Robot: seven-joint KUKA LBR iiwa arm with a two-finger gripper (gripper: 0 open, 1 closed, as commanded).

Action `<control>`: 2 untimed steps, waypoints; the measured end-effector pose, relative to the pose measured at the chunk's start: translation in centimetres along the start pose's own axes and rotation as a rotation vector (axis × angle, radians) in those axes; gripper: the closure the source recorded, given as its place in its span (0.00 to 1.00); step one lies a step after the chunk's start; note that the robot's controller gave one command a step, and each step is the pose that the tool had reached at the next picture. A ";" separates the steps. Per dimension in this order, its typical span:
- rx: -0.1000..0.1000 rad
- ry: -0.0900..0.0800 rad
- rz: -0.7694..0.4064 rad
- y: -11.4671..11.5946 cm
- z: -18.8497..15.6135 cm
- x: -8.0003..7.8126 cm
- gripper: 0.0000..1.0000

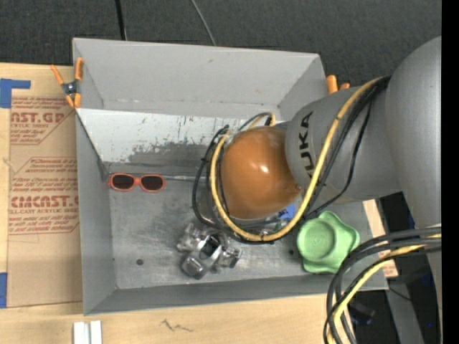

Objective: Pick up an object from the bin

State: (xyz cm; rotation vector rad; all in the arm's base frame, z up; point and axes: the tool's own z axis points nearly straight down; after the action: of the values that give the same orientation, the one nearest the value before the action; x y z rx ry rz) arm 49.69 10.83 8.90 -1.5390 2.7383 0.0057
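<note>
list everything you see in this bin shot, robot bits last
bin: 1, grey metal, middle of the view
sunglasses: 1, orange-red, left of the bin floor, at the foot of the back wall
lobed knob-like piece: 1, green, front right corner of the bin
blue thing: 1, blue, mostly hidden under the arm, just left of the green piece; kind unclear
arm: 1, grey with an orange cover and yellow and black cables, reaching in from the right
gripper: 1, silver and black, low over the front middle of the floor
</note>
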 end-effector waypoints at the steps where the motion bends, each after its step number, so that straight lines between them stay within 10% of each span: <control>1: -0.001 0.003 0.223 -0.7 -2.4 -0.7 1.00; 2: 0.000 0.001 0.053 -4.5 -1.1 -1.5 1.00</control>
State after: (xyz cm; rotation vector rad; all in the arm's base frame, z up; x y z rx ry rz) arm 54.31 9.80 9.96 -1.4658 2.7796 0.0044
